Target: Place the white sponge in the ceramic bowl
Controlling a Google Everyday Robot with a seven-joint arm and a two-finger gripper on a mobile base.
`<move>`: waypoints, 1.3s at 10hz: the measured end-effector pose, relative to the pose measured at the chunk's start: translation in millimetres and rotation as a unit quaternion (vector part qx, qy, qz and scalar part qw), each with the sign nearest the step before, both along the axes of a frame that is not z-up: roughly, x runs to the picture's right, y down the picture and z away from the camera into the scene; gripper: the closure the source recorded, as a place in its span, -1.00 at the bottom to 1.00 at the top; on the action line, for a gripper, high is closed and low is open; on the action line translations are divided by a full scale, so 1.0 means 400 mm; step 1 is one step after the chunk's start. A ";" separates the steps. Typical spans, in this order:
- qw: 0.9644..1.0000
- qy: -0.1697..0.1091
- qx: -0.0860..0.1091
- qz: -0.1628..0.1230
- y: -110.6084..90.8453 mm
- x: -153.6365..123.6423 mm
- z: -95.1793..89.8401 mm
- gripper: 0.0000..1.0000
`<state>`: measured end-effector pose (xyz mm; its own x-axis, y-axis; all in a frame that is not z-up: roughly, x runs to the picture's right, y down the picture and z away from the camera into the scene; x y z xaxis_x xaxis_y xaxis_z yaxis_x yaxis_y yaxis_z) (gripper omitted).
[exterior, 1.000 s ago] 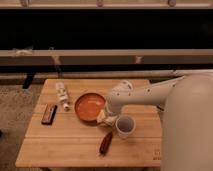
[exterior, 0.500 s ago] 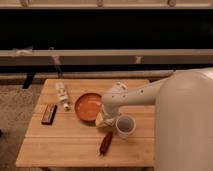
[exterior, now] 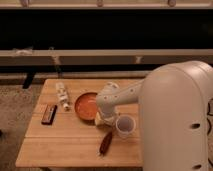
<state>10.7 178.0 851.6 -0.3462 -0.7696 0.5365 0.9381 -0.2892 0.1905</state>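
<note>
The ceramic bowl (exterior: 85,106), round with a glossy orange-brown inside, sits in the middle of the wooden table (exterior: 60,145). My gripper (exterior: 102,116) is low at the bowl's right front rim, at the end of the white arm reaching in from the right. A small off-white block, the white sponge (exterior: 99,121), shows right under the gripper, beside the bowl's rim and not inside it. I cannot tell whether the gripper holds it.
A white cup (exterior: 125,126) stands just right of the gripper. A reddish-brown oblong object (exterior: 105,143) lies in front of it. A small white bottle (exterior: 62,95) and a dark flat bar (exterior: 48,114) lie left of the bowl. My white body fills the right side.
My arm has moved only slightly at the bowl's right front rim, and my body now covers more of the right side. The table's objects have not moved.
</note>
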 end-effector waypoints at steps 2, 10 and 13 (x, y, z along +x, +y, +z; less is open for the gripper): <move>0.999 0.037 0.001 0.011 -0.015 0.021 0.010 -0.60; 0.990 0.108 -0.042 0.074 -0.024 0.077 0.057 -0.42; 0.986 0.119 -0.060 0.102 -0.032 0.096 0.064 0.20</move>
<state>49.0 165.2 877.2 -0.0437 -0.7359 0.6756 0.9967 -0.0782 -0.0207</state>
